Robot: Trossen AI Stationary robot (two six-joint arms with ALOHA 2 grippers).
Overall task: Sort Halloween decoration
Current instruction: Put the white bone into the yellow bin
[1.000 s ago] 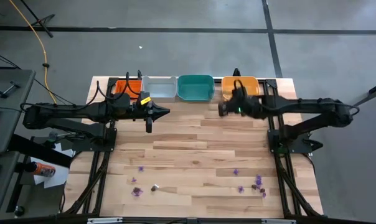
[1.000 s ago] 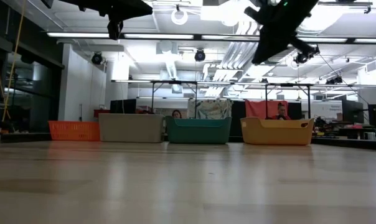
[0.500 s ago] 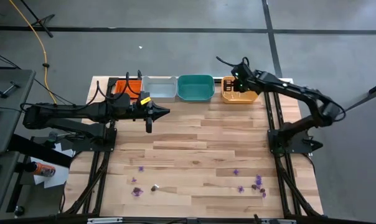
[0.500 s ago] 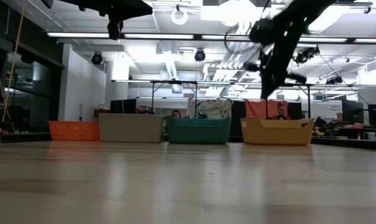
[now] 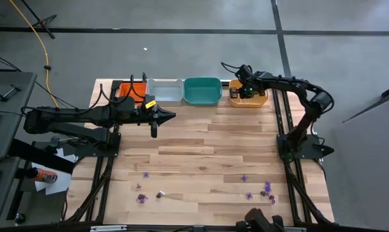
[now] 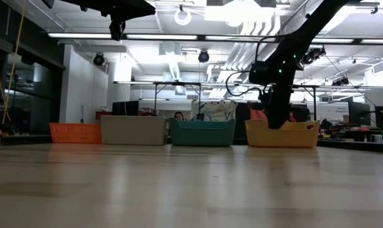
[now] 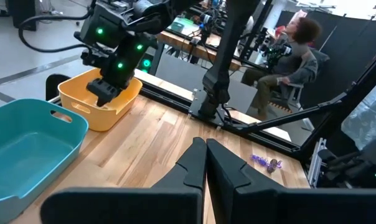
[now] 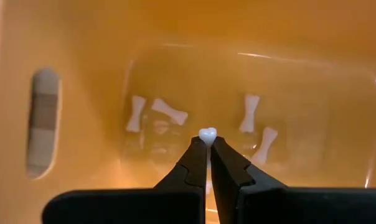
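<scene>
While legible writing unseen: right gripper [image 8: 207, 142] clamping pale trinket [image 8: 207, 134].

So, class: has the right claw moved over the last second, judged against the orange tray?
Yes. The right claw swung from the table in front of the orange tray to above it, holding a white bone.

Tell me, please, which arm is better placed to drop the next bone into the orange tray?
Right. The right gripper hangs inside the orange tray, pinching a white bone above four others. The left gripper hovers shut and empty near the grey tray.
</scene>
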